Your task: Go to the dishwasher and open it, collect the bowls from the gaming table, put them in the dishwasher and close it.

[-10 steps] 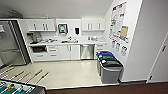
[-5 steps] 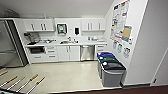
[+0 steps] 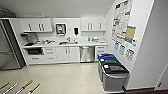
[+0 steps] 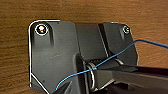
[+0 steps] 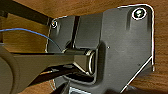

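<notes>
The dishwasher [image 3: 87, 53], shut under the counter's right end, probably has a stiff steel door; grasp its top bar handle; either pincer's state: cannot tell

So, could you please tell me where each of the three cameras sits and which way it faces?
Head view: high on the robot, facing forward and down into a kitchenette with the dishwasher, white cabinets and waste bins; rod handles show at the lower edge.
Left wrist view: on the left wrist, facing the robot's dark plate and a blue cable over a wood-grain surface.
Right wrist view: on the right wrist, similar.
The wrist views share plate, cable and wood.
</notes>
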{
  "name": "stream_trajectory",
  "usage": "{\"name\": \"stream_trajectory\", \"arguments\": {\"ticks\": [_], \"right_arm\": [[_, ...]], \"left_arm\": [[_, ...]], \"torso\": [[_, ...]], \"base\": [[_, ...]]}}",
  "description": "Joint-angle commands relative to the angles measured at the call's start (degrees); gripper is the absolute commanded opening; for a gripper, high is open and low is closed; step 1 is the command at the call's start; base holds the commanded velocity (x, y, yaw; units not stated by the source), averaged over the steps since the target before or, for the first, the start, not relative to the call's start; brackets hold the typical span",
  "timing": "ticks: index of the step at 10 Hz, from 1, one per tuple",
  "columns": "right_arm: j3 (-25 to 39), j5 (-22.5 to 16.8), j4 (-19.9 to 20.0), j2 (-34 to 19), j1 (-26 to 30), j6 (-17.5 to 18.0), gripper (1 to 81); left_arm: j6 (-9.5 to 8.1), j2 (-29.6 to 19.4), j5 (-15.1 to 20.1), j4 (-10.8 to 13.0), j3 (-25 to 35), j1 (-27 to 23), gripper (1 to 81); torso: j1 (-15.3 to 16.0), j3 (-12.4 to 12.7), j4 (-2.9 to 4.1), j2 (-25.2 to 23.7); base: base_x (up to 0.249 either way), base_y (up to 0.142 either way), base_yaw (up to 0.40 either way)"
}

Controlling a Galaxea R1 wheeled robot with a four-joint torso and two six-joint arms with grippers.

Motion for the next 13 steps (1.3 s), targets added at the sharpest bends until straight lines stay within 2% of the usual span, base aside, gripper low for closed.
{"name": "stream_trajectory", "arguments": {"ticks": [1,13], "right_arm": [[0.3,-3.0,-0.3,-1.2,2.6,-0.3,81.1],[-0.3,-3.0,-0.4,-0.7,2.6,-0.3,81.1]], "left_arm": [[0.55,-0.7,2.9,0.1,0.3,-2.8,81.1],[0.55,-0.5,2.9,0.0,-0.3,-2.8,81.1]], "torso": [[0.0,0.0,0.0,0.0],[0.0,0.0,0.0,0.0]], "base": [[0.24,0.0,0.0],[0.198,0.0,0.0]]}}
